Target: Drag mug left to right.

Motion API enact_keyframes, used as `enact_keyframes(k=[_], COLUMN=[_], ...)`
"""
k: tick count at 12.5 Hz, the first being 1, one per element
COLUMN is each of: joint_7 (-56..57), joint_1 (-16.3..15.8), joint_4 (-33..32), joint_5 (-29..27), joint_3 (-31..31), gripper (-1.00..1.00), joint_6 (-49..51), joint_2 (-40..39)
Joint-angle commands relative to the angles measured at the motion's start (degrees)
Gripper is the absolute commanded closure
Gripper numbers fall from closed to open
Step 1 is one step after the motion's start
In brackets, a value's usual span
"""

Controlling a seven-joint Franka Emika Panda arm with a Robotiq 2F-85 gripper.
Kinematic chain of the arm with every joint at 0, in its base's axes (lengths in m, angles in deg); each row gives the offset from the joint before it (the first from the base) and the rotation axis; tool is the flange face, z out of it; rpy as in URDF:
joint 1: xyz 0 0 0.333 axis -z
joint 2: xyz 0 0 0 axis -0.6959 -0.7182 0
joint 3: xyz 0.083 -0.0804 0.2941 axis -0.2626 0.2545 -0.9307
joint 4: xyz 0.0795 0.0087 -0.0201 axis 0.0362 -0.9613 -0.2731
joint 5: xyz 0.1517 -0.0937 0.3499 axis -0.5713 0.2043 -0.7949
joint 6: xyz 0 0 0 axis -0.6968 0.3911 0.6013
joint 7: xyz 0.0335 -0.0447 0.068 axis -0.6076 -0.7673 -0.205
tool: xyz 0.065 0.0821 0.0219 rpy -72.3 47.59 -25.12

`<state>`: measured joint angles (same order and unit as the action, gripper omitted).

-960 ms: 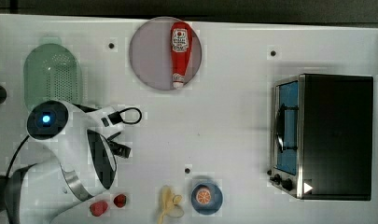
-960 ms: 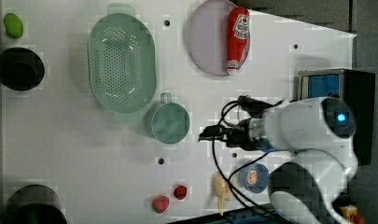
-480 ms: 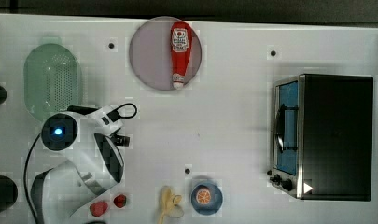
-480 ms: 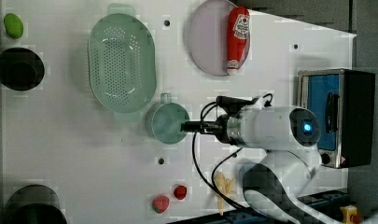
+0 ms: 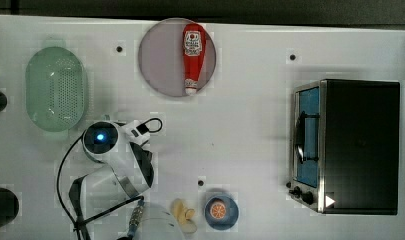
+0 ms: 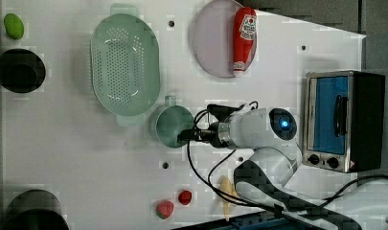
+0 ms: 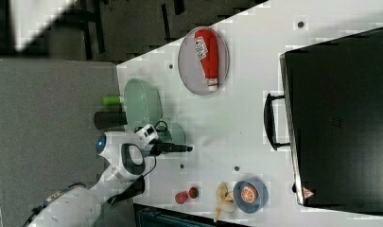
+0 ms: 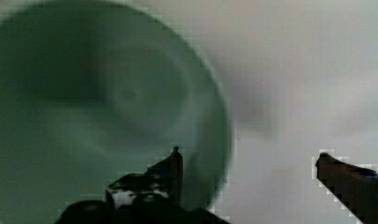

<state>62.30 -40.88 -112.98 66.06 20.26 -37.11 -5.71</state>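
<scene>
Top view: white table (image 5: 250, 125) with one pale green colander (image 5: 55, 95) at the top view's left, one grey plate (image 5: 162, 57) bearing one red ketchup bottle (image 5: 192, 55), one toaster oven (image 5: 347, 146) at the top view's right, one blue dish (image 5: 221, 211) with an orange slice, one banana peel (image 5: 183, 215) just beside it. Arm's white wrist (image 5: 102, 140) below the colander, covering whatever stands beneath.

Left view: uncovers the mug (image 6: 170, 127), one, grey-green, upright, just off the colander's (image 6: 125, 64) lower rim, handle toward the colander. Gripper (image 6: 186, 136) at the mug's rim on the left view's right side. Adds one green fruit (image 6: 13, 25), two black round pots (image 6: 19, 70), two small red fruits (image 6: 173, 203).

Right view: mug (image 7: 178, 133) partly behind the arm, beside the colander (image 7: 142, 106); dark gripper (image 7: 182, 149) jutting past it toward the right view's right.

Wrist view: mug's hollow (image 8: 107, 107) close up; fingers spread wide, one fingertip (image 8: 175, 163) within the rim, the other (image 8: 336, 170) outside over bare table, wall between them, nothing clamped.
</scene>
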Motion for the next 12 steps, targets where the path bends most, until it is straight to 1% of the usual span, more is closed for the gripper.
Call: enact_keyframes(k=[1,5,6,9,12], joint_7=[2.02,2.14,2.22,2.22,2.62], joint_1=[0.10,0.10,0.33,1.70,3.84], joint_4=[1.61,1.41,1.28,0.84,0.41], joint_5=[1.08,1.07,1.07,1.07,1.08], joint_3=[-0.59,-0.65,-0.51,-0.52,-0.40], gripper=[-0.43,0.53,0.65,0.65,0.65], joint_6=[-2.42,-2.23,-2.24,-2.26,-2.26], joint_2=[2.22,2.22,2.22,2.62,2.98])
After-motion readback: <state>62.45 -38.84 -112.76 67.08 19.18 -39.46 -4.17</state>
